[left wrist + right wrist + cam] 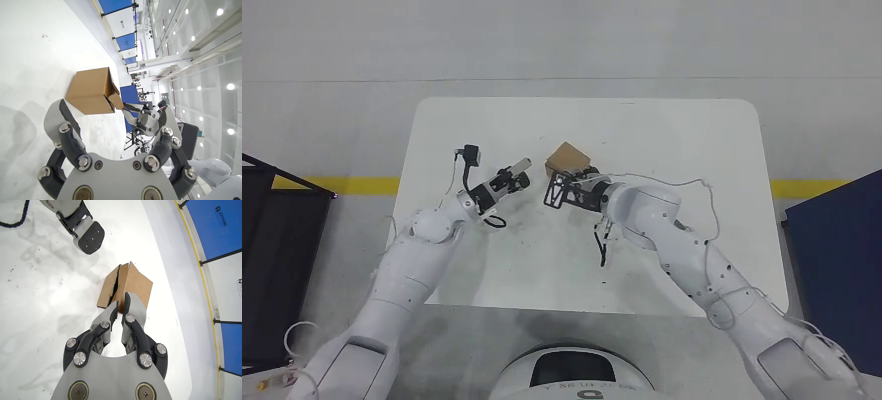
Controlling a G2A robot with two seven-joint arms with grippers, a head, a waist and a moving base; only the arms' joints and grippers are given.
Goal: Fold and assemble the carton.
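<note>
carton (pixel 568 157): I've got it mid tabletop (pixel 672 140), toward the far edge (end flaps gaping a bit)
right pincer (pixel 121 305): clamped on its near flap
left pincer (pixel 520 176): spread wide, just left of it, not touching

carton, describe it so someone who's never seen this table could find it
Start at the white table; the carton sits near its middle, toward the far edge. It is the only brown cardboard thing there, a small half-folded box with loose end flaps, one pinched by the right tool.
</note>
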